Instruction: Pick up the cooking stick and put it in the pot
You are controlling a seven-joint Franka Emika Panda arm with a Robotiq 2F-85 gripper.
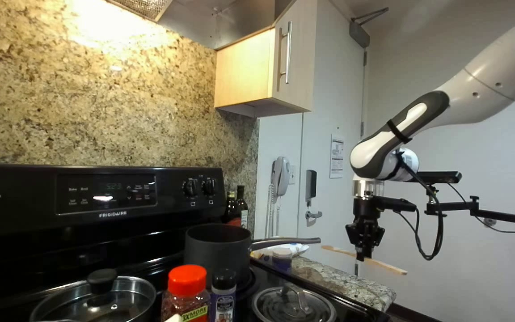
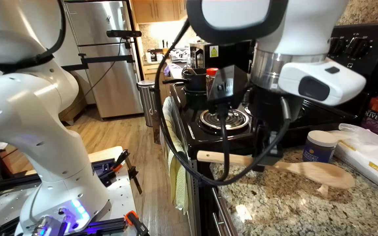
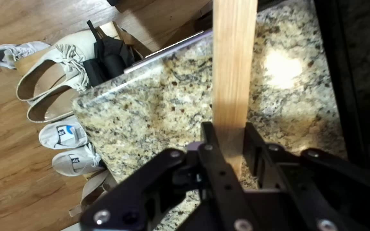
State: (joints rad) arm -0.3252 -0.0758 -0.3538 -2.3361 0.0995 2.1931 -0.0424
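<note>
The cooking stick is a pale wooden spoon, seen in both exterior views [image 1: 387, 266] [image 2: 323, 173] and in the wrist view [image 3: 234, 64]. My gripper [image 1: 362, 256] is shut on its handle, with a finger on each side of the wood in the wrist view [image 3: 228, 126]. The spoon hangs roughly level in the air above the granite counter, to the right of the stove in an exterior view. The pot [image 1: 217, 250] is tall and dark, on a rear burner, open at the top. Its inside is hidden; my arm probably covers it in the view beside me.
The pot's long handle [image 1: 284, 242] reaches toward the counter. A red-capped jar [image 1: 187, 286], a dark-capped bottle [image 1: 224, 295] and glass-lidded pan [image 1: 101, 299] stand nearby on the stove. A black pot [image 2: 195, 80] holds a utensil. A white-lidded jar [image 2: 320, 146] and white box [image 2: 366, 164] are on the counter.
</note>
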